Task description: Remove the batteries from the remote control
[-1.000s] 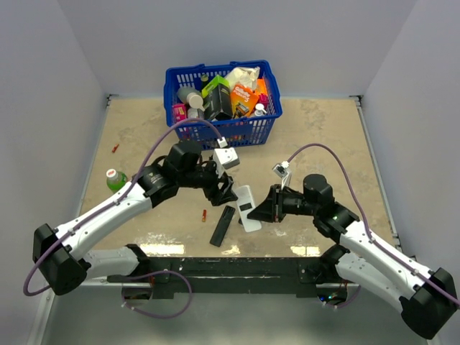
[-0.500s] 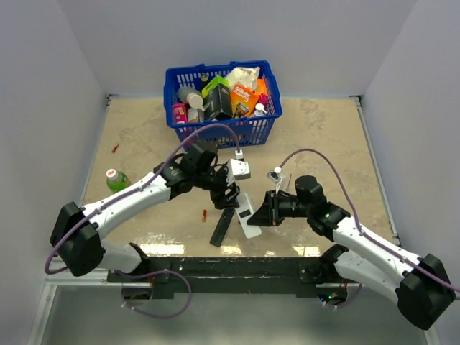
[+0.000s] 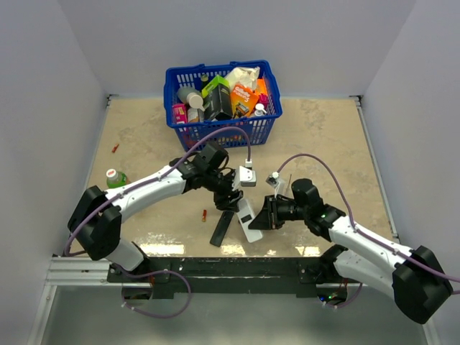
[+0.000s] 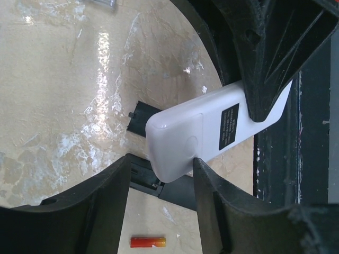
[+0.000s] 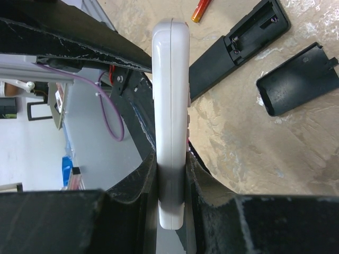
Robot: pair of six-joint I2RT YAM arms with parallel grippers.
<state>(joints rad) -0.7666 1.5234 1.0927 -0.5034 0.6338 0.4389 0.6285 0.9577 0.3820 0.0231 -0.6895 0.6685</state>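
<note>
My right gripper (image 3: 267, 215) is shut on a white remote (image 3: 249, 219) and holds it on edge; in the right wrist view the remote (image 5: 170, 100) stands pinched between both fingers (image 5: 170, 159). My left gripper (image 3: 233, 200) is open, its fingers straddling the white remote's free end (image 4: 180, 143), one finger (image 4: 209, 201) touching its edge. A black remote (image 3: 222, 226) lies beneath with its battery bay open and empty (image 5: 253, 27). One red battery (image 3: 204, 214) lies on the table to its left, and it also shows in the left wrist view (image 4: 148, 242).
A loose black cover plate (image 5: 297, 79) lies beside the black remote. A blue basket (image 3: 223, 134) full of items stands at the back. A white-capped green bottle (image 3: 115, 177) stands at the left. A small red piece (image 3: 115, 148) lies far left.
My left gripper has moved right and nearer, onto the white remote's end. My right gripper has moved down with the remote in it.
</note>
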